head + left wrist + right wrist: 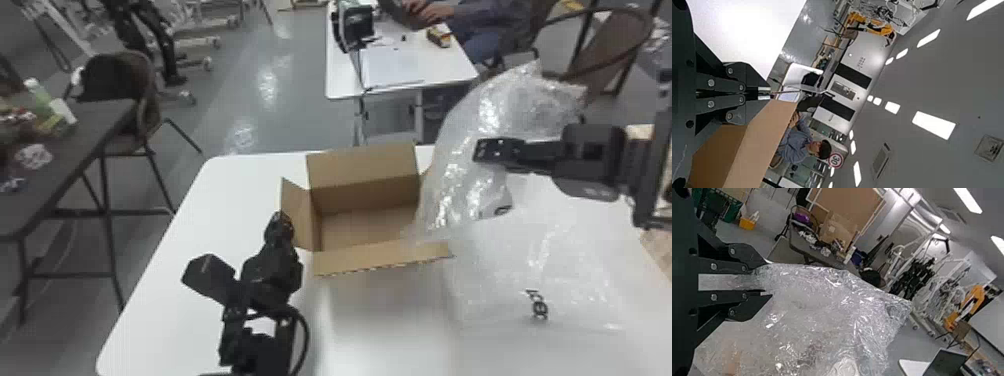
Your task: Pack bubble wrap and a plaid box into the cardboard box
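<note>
Grey floor and a second table (345, 82) stretched out beyond the white surface (225, 200), where the cardboard box (362, 167) stood with its flaps up and spread and its bare bottom showing. Bubble wrap (465, 175) rose at the box's right side, its lower part overlapping the right edge of the opening. The right hand (768, 282) had it pinched by one edge, well above the surface. Nearer than that, to the right of the box, a clear sheet (575, 270) lay flat; whether it was joined to the wrap could not be told. The left hand (768, 94) was at the left flap (298, 202), its fingers pressed together, though whether they had cardboard between them was unclear.

Getting the wrap in seemed to be the step in hand, with most of it outside the box. The next move called for bringing the right hand over the opening, then lowering and tucking the wrap down before letting go. Being light and springy, it could well snag on the right flap or puff back out. The plaid box would presumably need its own turn.
</note>
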